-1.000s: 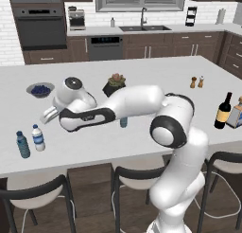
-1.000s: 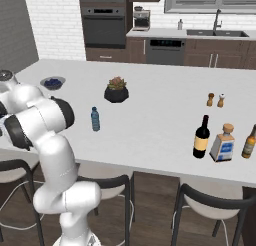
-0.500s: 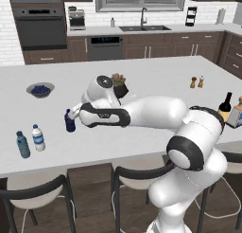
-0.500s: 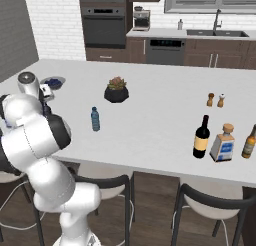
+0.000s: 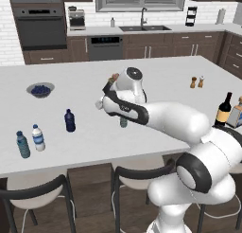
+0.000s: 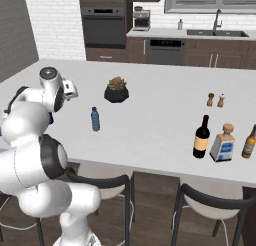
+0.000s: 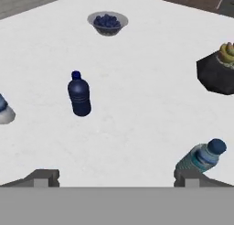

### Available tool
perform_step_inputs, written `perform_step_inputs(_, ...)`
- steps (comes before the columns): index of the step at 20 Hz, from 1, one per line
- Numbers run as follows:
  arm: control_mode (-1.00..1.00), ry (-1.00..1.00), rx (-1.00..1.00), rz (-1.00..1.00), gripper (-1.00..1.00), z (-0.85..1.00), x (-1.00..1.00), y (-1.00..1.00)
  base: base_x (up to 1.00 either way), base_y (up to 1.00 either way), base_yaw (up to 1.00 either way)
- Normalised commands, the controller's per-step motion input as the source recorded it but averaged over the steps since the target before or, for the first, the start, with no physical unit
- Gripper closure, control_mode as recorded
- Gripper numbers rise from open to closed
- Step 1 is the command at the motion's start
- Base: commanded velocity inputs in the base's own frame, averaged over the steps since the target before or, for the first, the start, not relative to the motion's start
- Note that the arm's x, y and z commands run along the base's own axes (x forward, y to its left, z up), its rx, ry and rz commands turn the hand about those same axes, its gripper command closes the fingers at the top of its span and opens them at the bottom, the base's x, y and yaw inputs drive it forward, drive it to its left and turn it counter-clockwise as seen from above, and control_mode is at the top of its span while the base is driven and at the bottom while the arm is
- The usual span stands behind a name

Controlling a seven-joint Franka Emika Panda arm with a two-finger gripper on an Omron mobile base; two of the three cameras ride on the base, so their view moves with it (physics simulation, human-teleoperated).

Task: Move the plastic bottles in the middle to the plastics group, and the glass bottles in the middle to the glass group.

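White kitchen surface (image 5: 156, 76) carries everything. The end effector (image 7: 114, 176) hangs with fingers apart and empty; the teal bottle (image 7: 201, 158) stands at its four o'clock, clear of both tips. The dark blue bottle (image 7: 80, 96) at ten o'clock risks being grabbed by mistake, or the teal one knocked over.

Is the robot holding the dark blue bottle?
No, the dark blue bottle stands alone on the counter, apart from the open gripper.

Counter with other bottles, a bowl and a plant — dark blue bottle (image 7: 79, 95) aside
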Motion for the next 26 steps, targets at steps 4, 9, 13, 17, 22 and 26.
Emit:
perform_step_inputs(4,-1.0,0.11,-0.02,-0.23,-1.0,0.09,0.19,-1.0,0.0,0.0,0.0)
perform_step_inputs(9,-1.0,0.1,-0.02,-0.25,-1.0,0.0,0.2,-1.0,0.0,0.0,0.0)
perform_step_inputs(13,-1.0,0.06,-0.02,-0.25,-1.0,0.0,0.23,-0.9,0.0,0.0,0.0)
perform_step_inputs(17,-1.0,0.05,-0.02,-0.17,-1.0,-0.17,0.1,-0.22,0.0,0.0,0.0)
perform_step_inputs(22,-1.0,0.0,0.01,0.0,-1.0,-0.22,0.0,0.03,0.0,0.0,0.0)
perform_step_inputs(26,-1.0,0.03,0.02,0.05,-1.0,-0.28,0.0,0.12,0.0,0.0,0.0)
